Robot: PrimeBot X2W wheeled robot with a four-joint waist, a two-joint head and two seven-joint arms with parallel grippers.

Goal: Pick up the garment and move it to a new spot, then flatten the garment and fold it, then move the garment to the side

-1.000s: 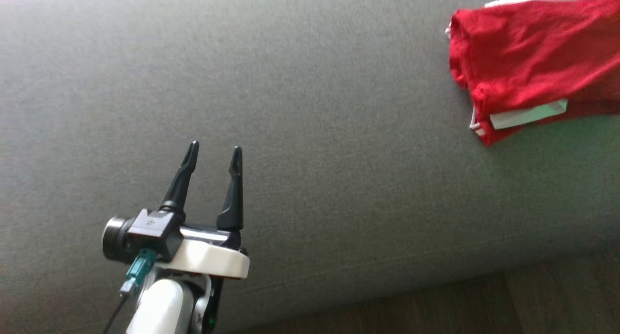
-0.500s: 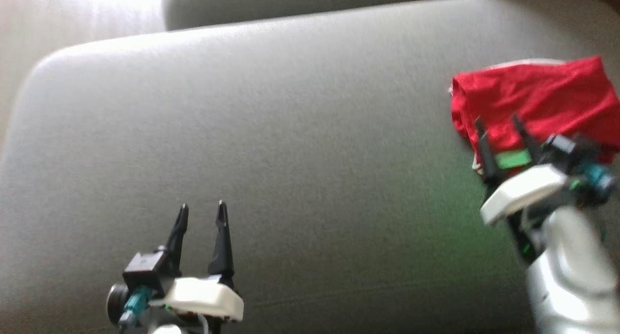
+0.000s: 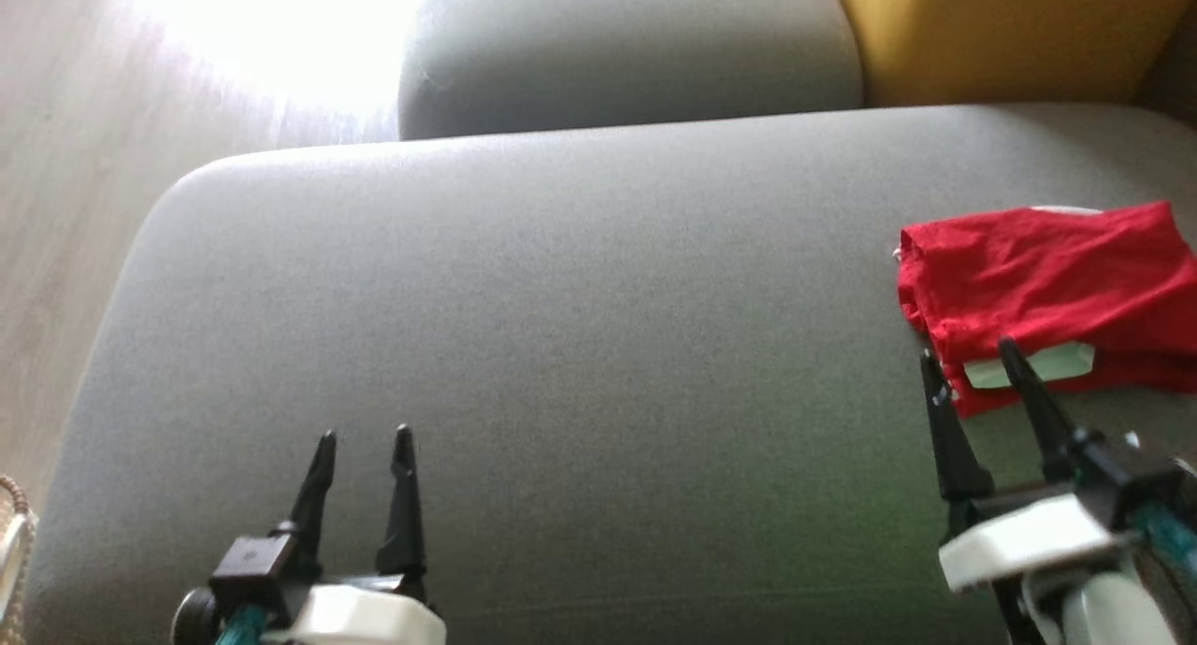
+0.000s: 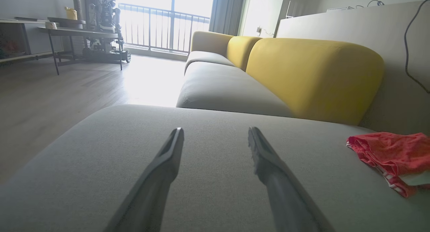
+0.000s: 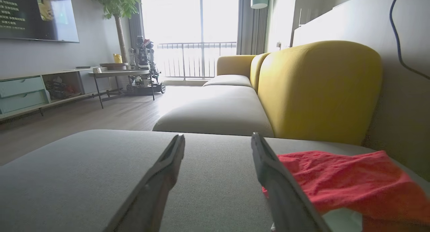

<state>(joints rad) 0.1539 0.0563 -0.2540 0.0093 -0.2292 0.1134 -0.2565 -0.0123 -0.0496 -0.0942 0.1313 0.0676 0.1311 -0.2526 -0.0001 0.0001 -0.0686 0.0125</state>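
Observation:
The garment (image 3: 1047, 285) is a red piece of cloth with white trim, lying folded in a compact heap at the right end of the grey sofa seat (image 3: 561, 327). It also appears as a red heap (image 4: 393, 158) at the right of the left wrist view and beside the right finger in the right wrist view (image 5: 346, 185). My right gripper (image 3: 968, 355) stands open at the lower right, its fingertips just at the garment's near edge, holding nothing. My left gripper (image 3: 365, 435) is open and empty at the lower left, well away from the cloth.
A second grey seat cushion (image 3: 627, 51) lies beyond, with a yellow backrest (image 3: 1001, 33) at the upper right. Wooden floor (image 3: 65, 187) runs along the left. A side table (image 5: 117, 74) and a TV cabinet (image 5: 30, 94) stand across the room.
The head camera has tilted up, so the whole picture has shifted down. My right arm came into view and now stands lower at the garment's near edge. The garment lies as before.

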